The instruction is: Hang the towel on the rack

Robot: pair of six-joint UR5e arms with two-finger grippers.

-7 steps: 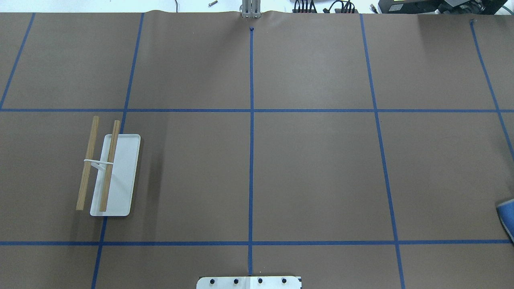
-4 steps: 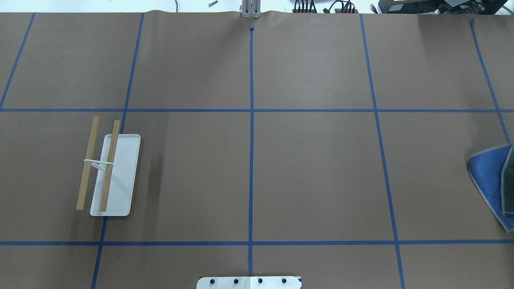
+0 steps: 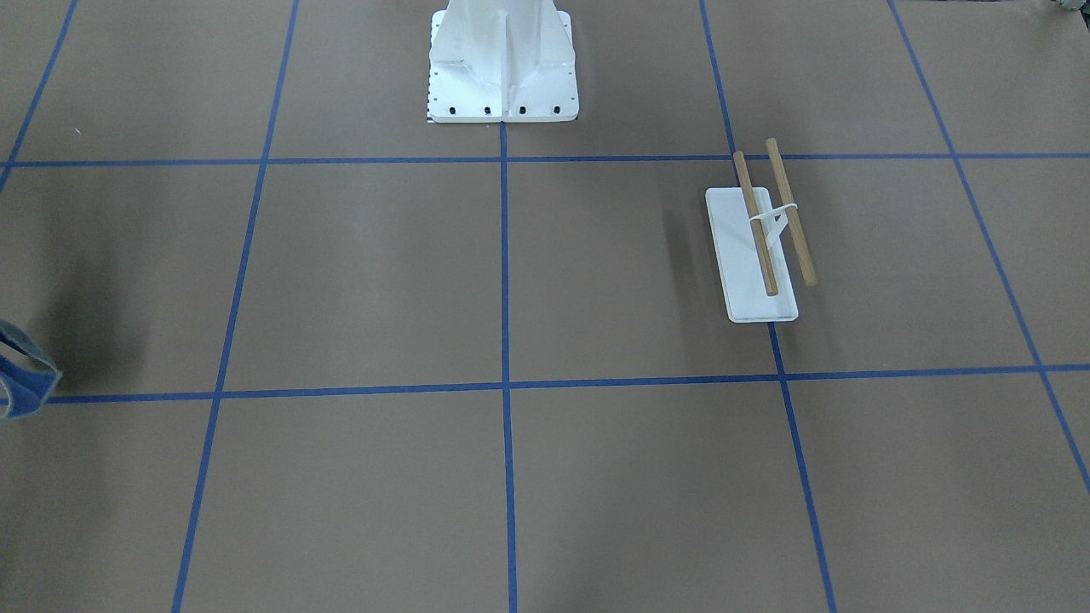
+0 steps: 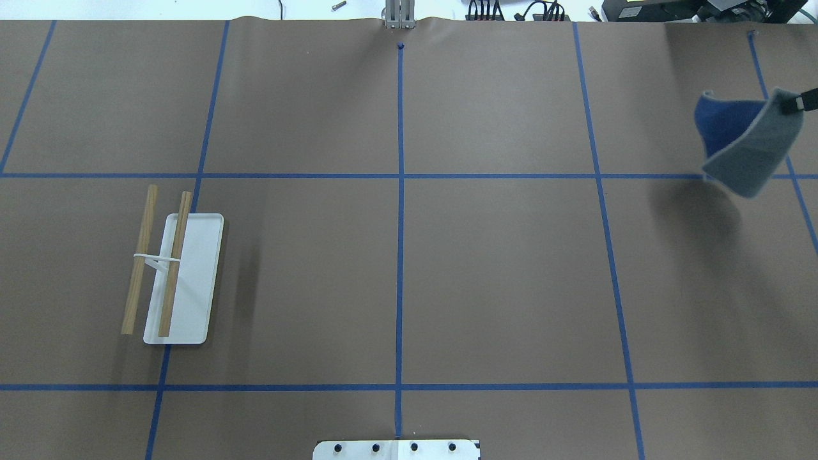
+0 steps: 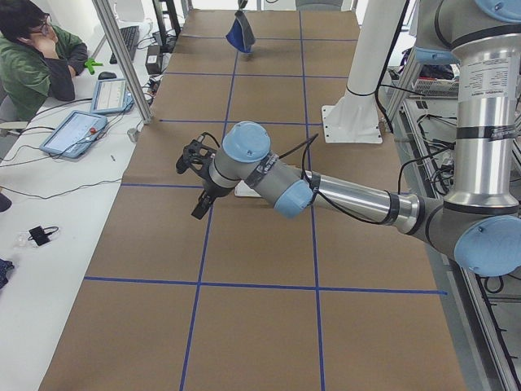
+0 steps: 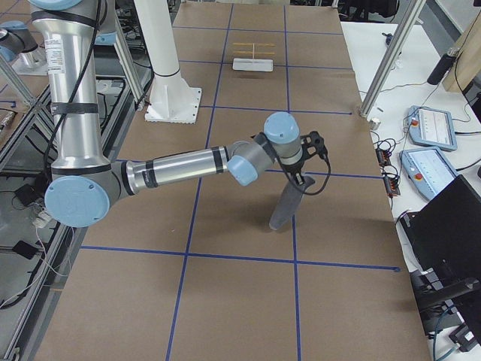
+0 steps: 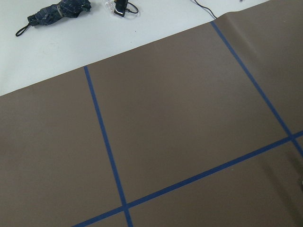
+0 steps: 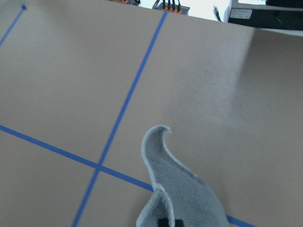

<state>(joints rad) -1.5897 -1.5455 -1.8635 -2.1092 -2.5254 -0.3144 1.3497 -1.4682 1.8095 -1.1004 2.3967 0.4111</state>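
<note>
The towel (image 4: pixel 744 137) hangs in the air over the far right of the table, grey side outward and blue inside. My right gripper (image 4: pixel 795 102) is shut on its top corner. In the right wrist view the grey cloth (image 8: pixel 182 196) curls up from the gripper (image 8: pixel 169 222). In the exterior right view the towel (image 6: pixel 285 207) dangles under the gripper (image 6: pixel 302 179). The rack (image 4: pixel 175 262), two wooden bars on a white bracket over a white base (image 4: pixel 198 281), stands on the left side. My left gripper (image 5: pixel 200 205) hovers near the rack; I cannot tell whether it is open.
The brown paper table (image 4: pixel 498 275) carries a blue tape grid. The robot's white base (image 3: pixel 502 77) stands at the near edge. An operator (image 5: pixel 32 57) sits at a side desk with tablets. A folded umbrella (image 7: pixel 57 14) lies beyond the paper's edge.
The towel has moved from the near right edge toward the far right of the table and has risen. It now shows mostly its grey side. The rack has not moved.
</note>
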